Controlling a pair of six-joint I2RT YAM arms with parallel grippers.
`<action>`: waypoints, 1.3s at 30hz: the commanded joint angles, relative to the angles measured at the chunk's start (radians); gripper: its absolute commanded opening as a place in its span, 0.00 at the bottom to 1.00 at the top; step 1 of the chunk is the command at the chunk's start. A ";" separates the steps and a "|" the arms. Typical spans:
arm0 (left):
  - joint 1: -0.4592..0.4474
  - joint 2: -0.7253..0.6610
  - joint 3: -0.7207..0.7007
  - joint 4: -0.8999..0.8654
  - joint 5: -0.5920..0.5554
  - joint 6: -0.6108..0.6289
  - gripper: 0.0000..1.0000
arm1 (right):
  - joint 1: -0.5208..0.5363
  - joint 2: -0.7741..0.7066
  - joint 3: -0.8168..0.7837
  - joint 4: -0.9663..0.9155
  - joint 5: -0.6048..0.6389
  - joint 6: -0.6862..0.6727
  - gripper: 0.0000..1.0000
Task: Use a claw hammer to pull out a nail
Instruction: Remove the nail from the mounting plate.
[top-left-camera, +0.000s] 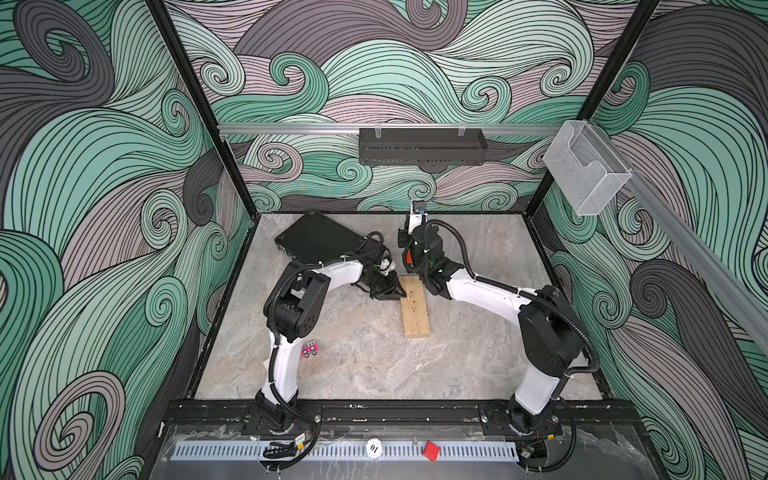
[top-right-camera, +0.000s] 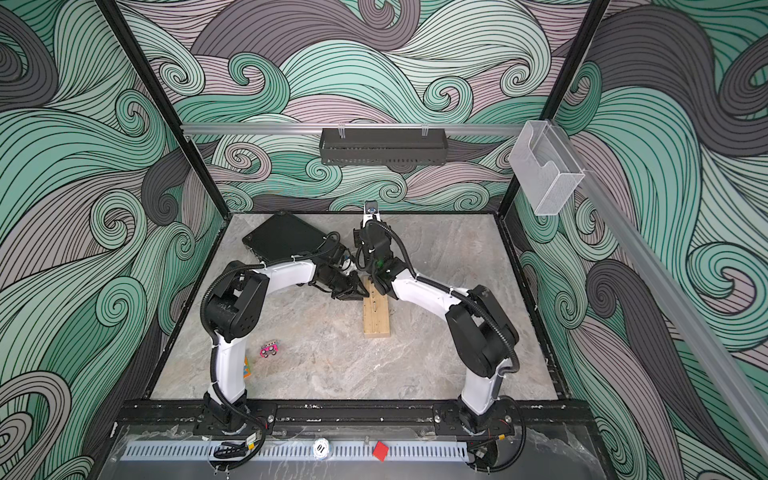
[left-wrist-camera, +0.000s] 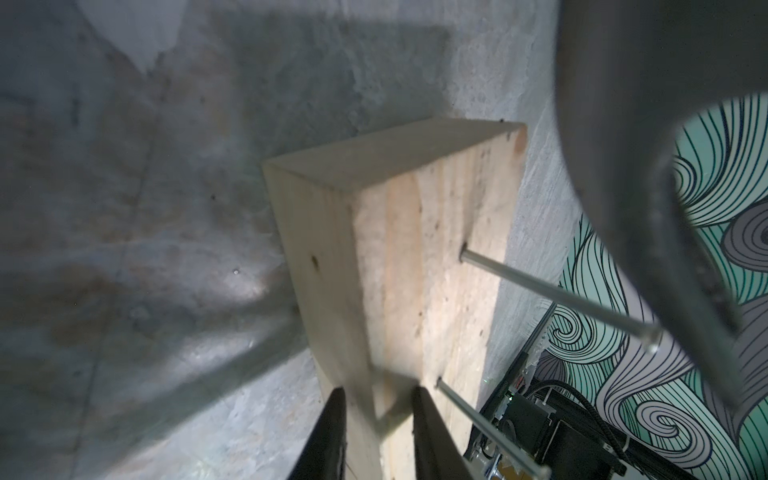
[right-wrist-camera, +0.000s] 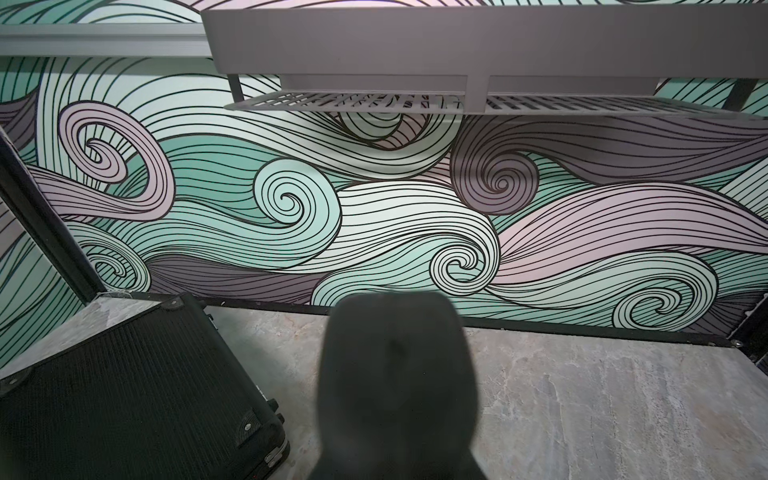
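Note:
A pale wooden block (top-left-camera: 415, 309) lies mid-table, seen in both top views. Two nails stand in its top face. The claw hammer's grey steel head (left-wrist-camera: 623, 158) hangs over them, its claw at the head of the farther nail (left-wrist-camera: 557, 291). The second nail (left-wrist-camera: 490, 428) stands beside my left gripper (left-wrist-camera: 380, 399), which is part open at the block's long edge. My right gripper (top-left-camera: 406, 249) is shut on the hammer's black handle (right-wrist-camera: 395, 374), which hides its fingers. The arm covers most of the hammer in the top views.
A black case (top-left-camera: 320, 239) lies at the back left of the table. A small pink toy (top-left-camera: 309, 350) sits near the left arm's base. A black shelf (top-left-camera: 422, 145) and a clear bin (top-left-camera: 586, 170) hang on the walls. A red cube (top-left-camera: 431, 451) rests on the front rail.

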 joint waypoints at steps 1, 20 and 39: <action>-0.003 0.064 0.007 -0.066 -0.065 0.004 0.26 | 0.005 -0.047 -0.001 0.107 0.033 0.007 0.00; -0.003 0.073 0.028 -0.081 -0.068 0.009 0.26 | 0.015 -0.041 -0.034 0.115 0.043 0.024 0.00; -0.005 0.083 0.026 -0.079 -0.055 0.007 0.25 | 0.014 -0.002 -0.040 0.127 0.059 0.026 0.00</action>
